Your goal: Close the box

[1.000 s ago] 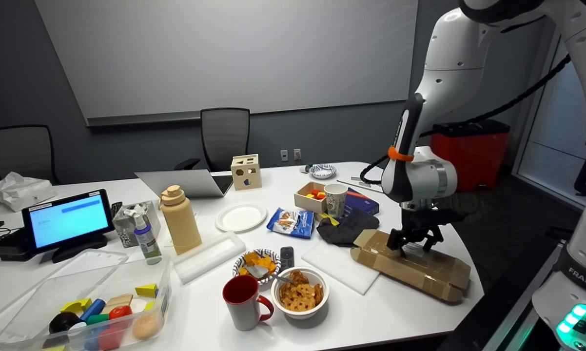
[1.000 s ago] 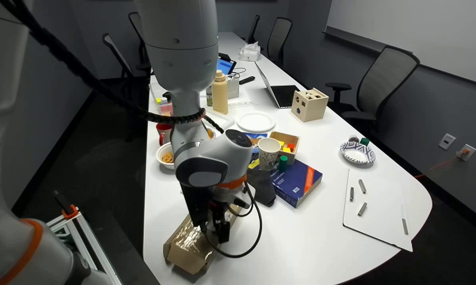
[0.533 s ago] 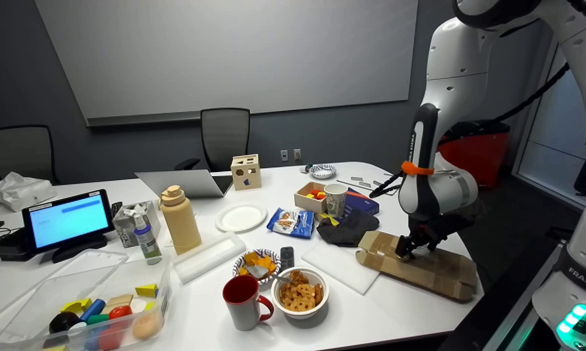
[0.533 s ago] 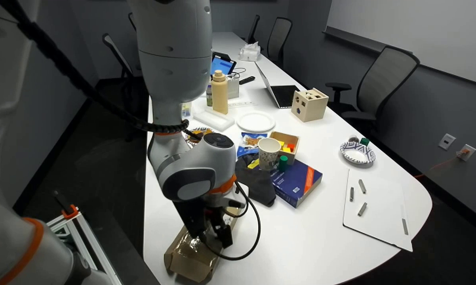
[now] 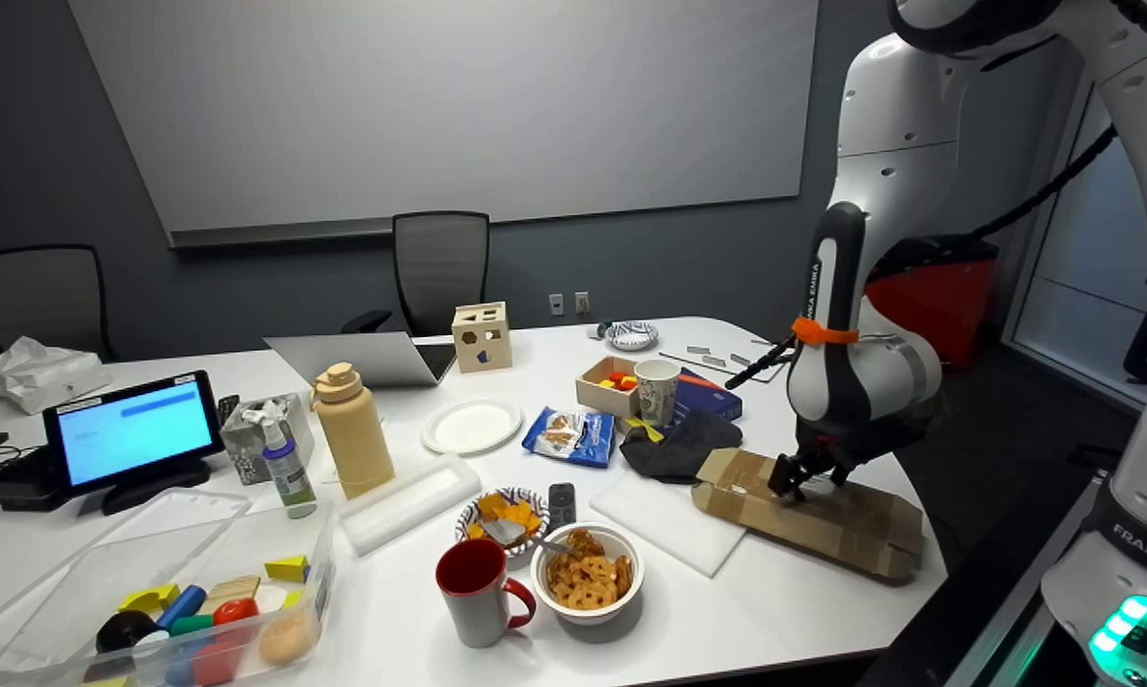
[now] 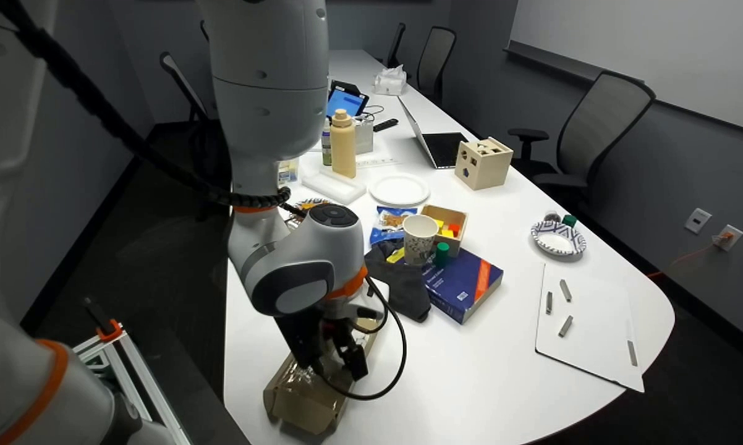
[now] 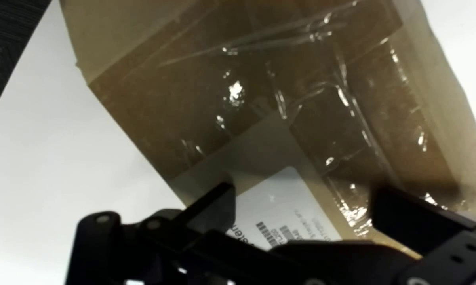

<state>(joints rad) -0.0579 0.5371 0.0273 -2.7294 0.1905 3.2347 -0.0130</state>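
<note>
The box [image 5: 822,525] is a wide, shallow brown cardboard box with shiny tape and a white label. It lies on the table and also shows in an exterior view [image 6: 306,398]. In the wrist view its taped top [image 7: 206,87] fills most of the picture. My gripper [image 5: 810,489] points down over the box, and it also shows in an exterior view [image 6: 334,368]. In the wrist view the gripper [image 7: 301,192] is open, its fingers wide apart over the label, with nothing between them. I cannot tell whether the fingertips touch the cardboard, nor whether the lid lies fully flat.
A dark cloth [image 5: 683,447] and a white board [image 5: 669,520] lie close beside the box. A paper cup [image 6: 420,238] and a blue book [image 6: 461,284] stand farther back. A bowl of pretzels [image 5: 588,572] and a mug [image 5: 478,592] are nearer the table's front edge.
The arm has shifted to the right in an exterior view and the gripper has turned a little. The box has shifted slightly and its near side looks flatter than a second ago. The gripper stays open.
</note>
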